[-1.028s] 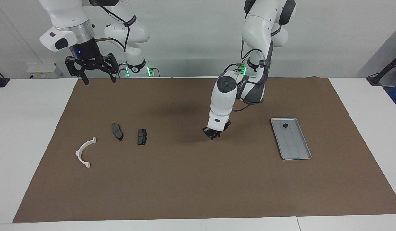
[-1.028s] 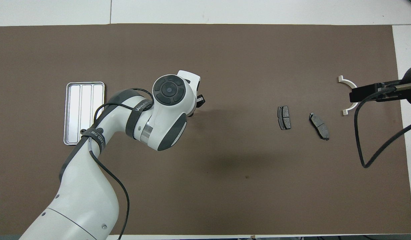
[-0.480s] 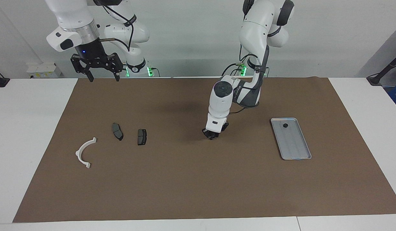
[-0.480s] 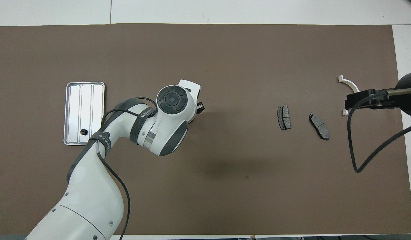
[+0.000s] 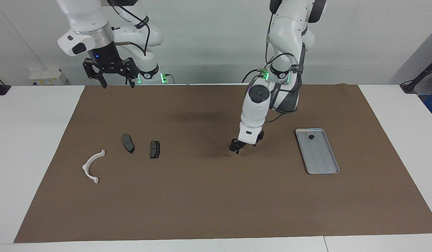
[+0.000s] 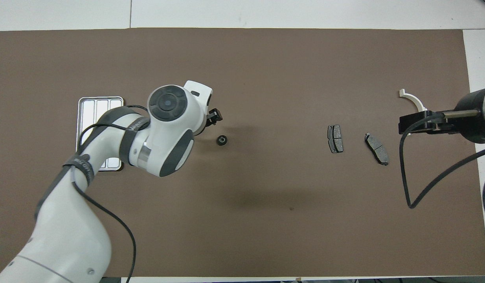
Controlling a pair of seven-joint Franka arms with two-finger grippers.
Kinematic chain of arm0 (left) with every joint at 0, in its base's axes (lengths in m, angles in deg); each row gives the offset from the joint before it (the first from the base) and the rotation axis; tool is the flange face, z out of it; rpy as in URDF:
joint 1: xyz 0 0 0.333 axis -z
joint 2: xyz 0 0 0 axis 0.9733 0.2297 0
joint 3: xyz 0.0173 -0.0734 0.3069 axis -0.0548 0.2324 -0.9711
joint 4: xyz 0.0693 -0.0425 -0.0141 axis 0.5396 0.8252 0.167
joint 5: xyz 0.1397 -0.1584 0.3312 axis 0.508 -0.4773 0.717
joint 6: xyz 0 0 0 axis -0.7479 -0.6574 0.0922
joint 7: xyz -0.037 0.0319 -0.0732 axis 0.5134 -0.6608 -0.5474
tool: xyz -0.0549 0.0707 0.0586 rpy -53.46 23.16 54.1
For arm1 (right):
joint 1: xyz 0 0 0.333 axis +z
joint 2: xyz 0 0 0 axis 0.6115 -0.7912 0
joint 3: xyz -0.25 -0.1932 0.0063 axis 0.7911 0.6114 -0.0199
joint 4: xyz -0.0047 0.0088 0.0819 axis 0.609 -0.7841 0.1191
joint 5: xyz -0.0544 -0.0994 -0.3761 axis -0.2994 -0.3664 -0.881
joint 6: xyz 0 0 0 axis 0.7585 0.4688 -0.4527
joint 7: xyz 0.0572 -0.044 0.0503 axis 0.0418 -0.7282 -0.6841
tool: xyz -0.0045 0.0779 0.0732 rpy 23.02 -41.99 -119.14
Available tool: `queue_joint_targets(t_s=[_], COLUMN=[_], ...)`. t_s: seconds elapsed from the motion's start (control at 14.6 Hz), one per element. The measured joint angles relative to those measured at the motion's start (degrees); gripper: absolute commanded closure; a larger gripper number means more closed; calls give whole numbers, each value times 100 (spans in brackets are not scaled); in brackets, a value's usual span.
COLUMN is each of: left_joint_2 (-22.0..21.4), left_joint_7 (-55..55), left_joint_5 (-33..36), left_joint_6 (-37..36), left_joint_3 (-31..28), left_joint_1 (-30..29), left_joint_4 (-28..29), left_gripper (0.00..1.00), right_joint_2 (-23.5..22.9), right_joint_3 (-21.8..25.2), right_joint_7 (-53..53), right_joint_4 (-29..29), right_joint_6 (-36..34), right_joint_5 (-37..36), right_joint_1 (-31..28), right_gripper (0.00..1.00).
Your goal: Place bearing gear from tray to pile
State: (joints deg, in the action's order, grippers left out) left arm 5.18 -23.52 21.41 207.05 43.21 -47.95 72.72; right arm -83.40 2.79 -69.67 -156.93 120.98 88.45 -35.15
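Observation:
A small black bearing gear (image 6: 221, 140) lies loose on the brown mat (image 5: 202, 196), about midway between the tray and the pile. My left gripper (image 5: 238, 148) (image 6: 215, 116) hangs open just above the mat beside that gear, holding nothing; in the facing view the gear cannot be told from its fingers. The silver tray (image 5: 322, 162) (image 6: 97, 114) carries another black gear (image 5: 311, 137) at its end nearer the robots. The pile is a white half-ring (image 5: 91, 166) (image 6: 413, 100) and two dark pads (image 5: 128, 143) (image 5: 154, 149). My right gripper (image 5: 117, 84) (image 6: 419, 122) waits open, high over the mat's edge.
White table (image 5: 34, 140) borders the mat at both ends. The left arm's elbow and cable cover part of the tray in the overhead view. The right arm's cable (image 6: 407, 188) hangs over the mat near the pads (image 6: 335, 144) (image 6: 376, 148).
The left gripper opened and let go of the gear, which now lies on the mat, then drew back toward the tray. The right gripper drifted a little toward the table's middle.

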Motion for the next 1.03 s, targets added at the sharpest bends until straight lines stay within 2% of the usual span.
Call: queue_joint_targets(t_s=[0.21, 0.34, 0.55, 0.75, 0.96, 1.03], left_joint_2=[-922, -1259, -1372, -1374, -1382, -1381], left_joint_7=[-1984, -3094, -4012, -4522, -4709, -4709], left_joint_5=[-2, -3, -3, -3, -3, -3], left_joint_6=[-265, -271, -255, -245, 70, 239], left_joint_3=[-35, -44, -42, -36, -34, -34], left_joint_1=[-977, -1546, -2154, -2422, -2686, -2702], left_joint_4=[903, 1412, 1742, 1816, 2060, 2188], left_gripper=[0, 0, 0, 0, 16, 16], right_joint_2=[2, 1, -66, -354, -855, -1042], right_joint_3=[-2, -11, -27, -33, -36, -36], right_joint_7=[-424, -958, -1607, -2248, -3034, -3311], right_joint_4=[-59, -154, -382, -488, -518, -518], right_joint_6=[0, 23, 286, 587, 1103, 1305], right_joint_5=[0, 0, -2, -5, -9, -25], right_joint_1=[217, 506, 970, 1454, 1986, 2148], right_gripper=[0, 0, 0, 0, 0, 0])
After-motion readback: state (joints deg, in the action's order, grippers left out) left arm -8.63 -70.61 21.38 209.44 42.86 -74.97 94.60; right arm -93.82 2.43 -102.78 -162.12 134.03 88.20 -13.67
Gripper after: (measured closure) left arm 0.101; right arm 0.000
